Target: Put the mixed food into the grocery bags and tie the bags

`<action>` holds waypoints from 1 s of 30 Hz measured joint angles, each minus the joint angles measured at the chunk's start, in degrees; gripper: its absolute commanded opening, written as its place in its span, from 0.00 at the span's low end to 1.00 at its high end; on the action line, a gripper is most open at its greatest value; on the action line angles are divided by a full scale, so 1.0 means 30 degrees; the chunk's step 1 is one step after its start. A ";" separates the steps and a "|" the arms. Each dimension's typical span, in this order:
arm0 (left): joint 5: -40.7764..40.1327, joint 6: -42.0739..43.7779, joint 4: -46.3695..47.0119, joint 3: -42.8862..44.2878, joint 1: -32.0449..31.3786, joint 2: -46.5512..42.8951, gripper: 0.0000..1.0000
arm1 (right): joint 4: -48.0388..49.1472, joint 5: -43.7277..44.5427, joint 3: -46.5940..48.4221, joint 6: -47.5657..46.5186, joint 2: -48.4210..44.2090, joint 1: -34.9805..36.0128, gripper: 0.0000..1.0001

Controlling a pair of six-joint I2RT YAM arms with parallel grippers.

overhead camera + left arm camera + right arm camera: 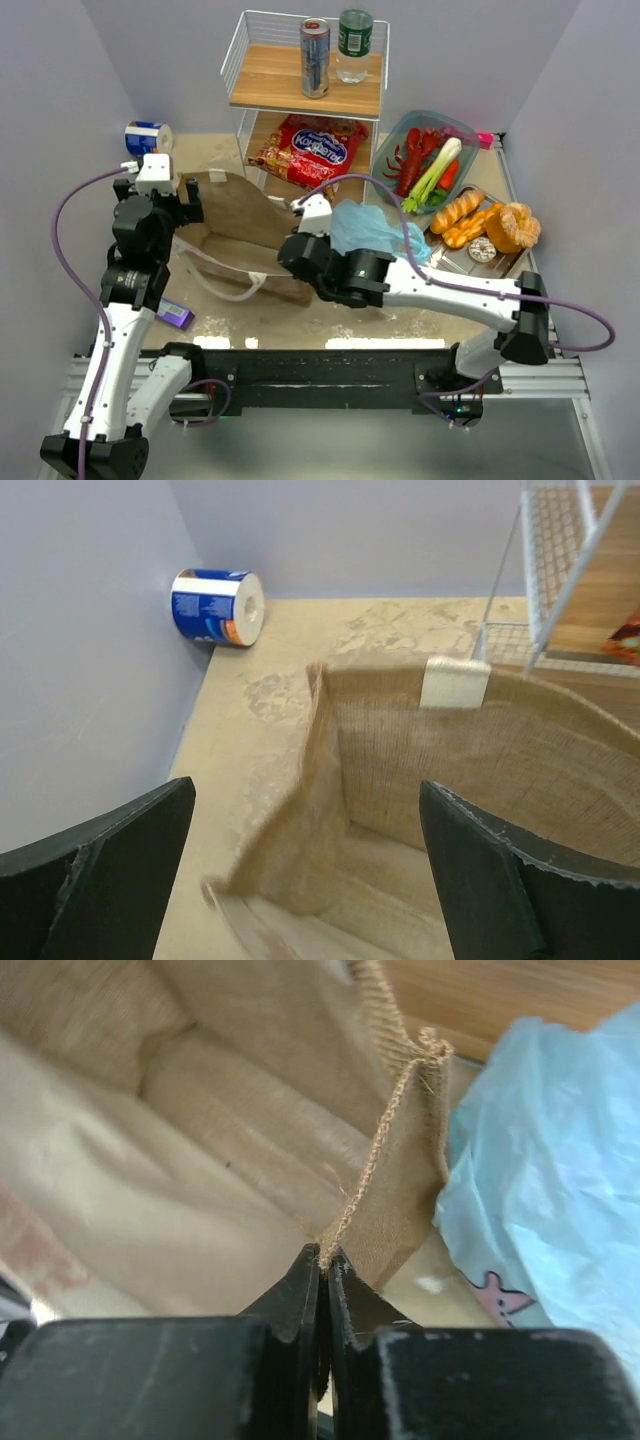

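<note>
Rim of the brown woven bag [235, 215] is clamped by the right gripper [323, 1263]; the left gripper [307, 795] is held wide open above its opposite side.

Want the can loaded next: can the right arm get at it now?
Not yet: the right gripper is shut on the brown bag. The can stands open from above on the top shelf.

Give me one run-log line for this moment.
right gripper: shut on brown bag rim | left gripper: open at opposite edge | drink can: on rack
</note>
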 measured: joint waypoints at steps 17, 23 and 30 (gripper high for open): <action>0.6994 -0.1705 -0.6506 0.2018 -0.0022 0.0321 1.00 | -0.4124 0.1064 -0.3235 0.0066 -0.5260 -0.3264 0.00; 0.9704 -0.2565 -0.5756 -0.0291 -0.0029 0.0809 0.54 | -0.5676 0.1639 -0.3716 0.0517 -0.6164 -0.3395 0.18; 1.1861 -0.2900 -0.3504 -0.1137 -0.0029 0.1399 0.00 | -0.6127 0.1464 -0.3504 -0.1071 -0.7555 -0.3432 0.75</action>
